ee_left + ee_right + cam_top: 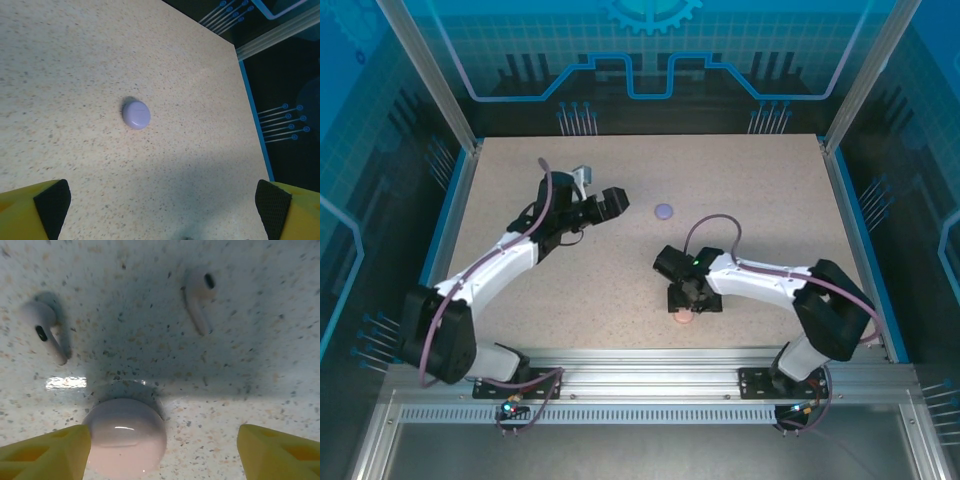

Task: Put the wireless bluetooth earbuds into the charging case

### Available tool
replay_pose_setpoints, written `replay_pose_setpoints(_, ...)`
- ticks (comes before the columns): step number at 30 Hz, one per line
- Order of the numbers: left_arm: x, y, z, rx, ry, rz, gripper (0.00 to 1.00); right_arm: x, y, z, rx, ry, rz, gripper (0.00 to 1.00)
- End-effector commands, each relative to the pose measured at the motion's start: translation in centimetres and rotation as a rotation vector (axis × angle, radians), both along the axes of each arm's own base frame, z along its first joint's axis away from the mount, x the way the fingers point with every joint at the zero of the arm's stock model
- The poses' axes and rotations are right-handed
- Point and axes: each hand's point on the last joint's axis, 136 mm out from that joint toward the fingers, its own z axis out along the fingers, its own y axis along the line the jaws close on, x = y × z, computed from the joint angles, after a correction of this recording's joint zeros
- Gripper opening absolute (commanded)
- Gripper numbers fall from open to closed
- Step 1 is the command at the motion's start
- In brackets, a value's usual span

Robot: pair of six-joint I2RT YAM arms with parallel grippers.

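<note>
A round pale purple charging case (136, 114), lid closed, lies on the speckled table ahead of my left gripper (162, 205), which stands wide open and empty. From above, that purple case (665, 211) sits just right of the left gripper (612, 200). Two pale earbuds lie loose on the table under my right gripper (165, 450): one earbud (46, 330) at the left, another earbud (199, 299) at the upper right. A closed pale pink case (125, 440) rests beside the right gripper's left finger (50, 452), with a wide gap to the other finger. The right gripper (685, 298) is open.
The table's right edge with a blue rim (252, 115) runs past the purple case. Metal frame posts (430, 70) stand at the back corners. Speckled tabletop (760, 190) stretches between and behind the two arms.
</note>
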Motion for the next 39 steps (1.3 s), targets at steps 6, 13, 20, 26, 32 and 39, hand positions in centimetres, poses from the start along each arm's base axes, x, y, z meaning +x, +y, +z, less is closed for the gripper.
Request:
replay_pose_setpoints(6,-1.2,4.9,2.3,0.04,-0.223,0.224,0.99,-0.7,1.7,-0.7,-0.007,0.016,0.015,0.77)
replay_pose_setpoints(13,-1.6,4.0,2.4,0.045,-0.233,0.161,0.99,-0.2,2.1,-0.7,-0.019,0.019,0.032,0.76)
replay_pose_setpoints(20,-1.6,3.7,2.6,0.053,-0.219,0.139,0.99,-0.3,2.4,-0.3,-0.007,0.02,0.058,0.76)
replay_pose_setpoints(26,-1.8,3.5,2.7,0.067,-0.217,0.118,0.99,-0.9,2.1,-0.4,0.005,0.028,0.078,0.76)
replay_pose_setpoints(32,-1.7,3.4,2.9,0.062,-0.226,0.113,0.99,-1.3,1.6,-1.3,-0.009,0.048,0.068,0.76)
replay_pose_setpoints(39,-1.6,3.2,3.0,0.061,-0.222,0.105,0.99,-1.6,1.6,-1.9,-0.005,0.055,0.068,0.75)
